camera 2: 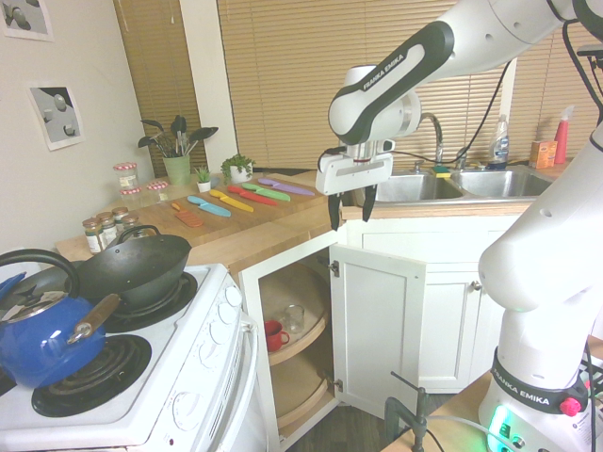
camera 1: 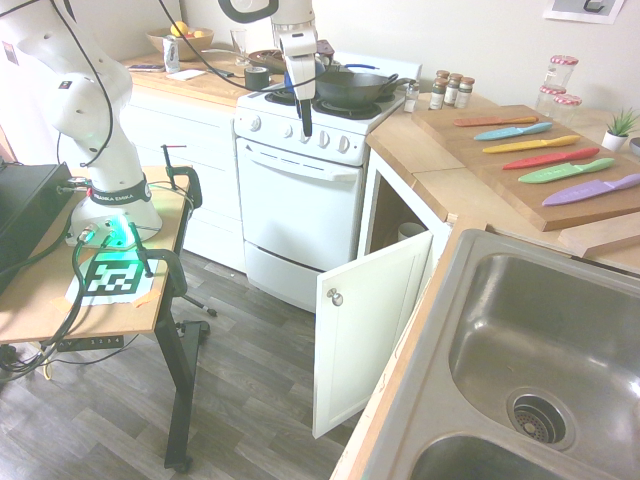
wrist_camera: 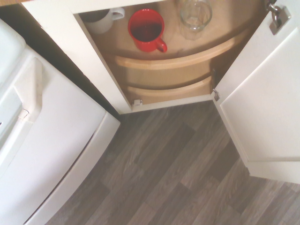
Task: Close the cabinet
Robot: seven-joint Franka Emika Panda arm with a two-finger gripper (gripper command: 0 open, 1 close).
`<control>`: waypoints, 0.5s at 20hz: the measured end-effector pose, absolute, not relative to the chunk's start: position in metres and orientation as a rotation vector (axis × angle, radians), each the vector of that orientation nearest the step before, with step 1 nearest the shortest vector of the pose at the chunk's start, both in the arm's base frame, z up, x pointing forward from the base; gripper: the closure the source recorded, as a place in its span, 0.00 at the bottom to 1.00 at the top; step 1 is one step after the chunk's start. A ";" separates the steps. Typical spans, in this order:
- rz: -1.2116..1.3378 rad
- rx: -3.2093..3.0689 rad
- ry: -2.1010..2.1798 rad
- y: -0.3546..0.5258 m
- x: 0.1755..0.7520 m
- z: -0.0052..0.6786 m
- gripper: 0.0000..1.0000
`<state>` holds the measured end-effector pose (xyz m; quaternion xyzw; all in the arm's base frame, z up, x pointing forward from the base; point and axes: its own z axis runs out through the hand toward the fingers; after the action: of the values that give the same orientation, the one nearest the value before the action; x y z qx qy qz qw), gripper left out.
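The white cabinet door with its small round silver knob stands swung wide open beside the stove. Behind it, the wood-toned curved shelves hold a red mug, a clear glass and a white mug. From the other side the door shows its inner face, hinged at its left edge. My gripper hangs higher than the countertop, above the cabinet opening, open, touching nothing. In the first exterior view the gripper appears in front of the stove's control panel.
The white stove stands directly beside the cabinet, with a wok and a blue kettle on top. Coloured knives lie on a cutting board. A steel sink sits on the near counter. Grey wood floor lies below the door.
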<state>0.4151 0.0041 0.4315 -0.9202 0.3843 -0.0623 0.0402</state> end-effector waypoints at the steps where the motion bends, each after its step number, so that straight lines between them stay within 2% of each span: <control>1: -0.189 -2.819 1.178 0.004 0.415 0.431 0.00; 10: -0.179 -2.791 1.223 -0.031 0.427 0.401 0.00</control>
<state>0.4275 -0.0312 0.4012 -0.9135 0.4002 -0.0586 0.0447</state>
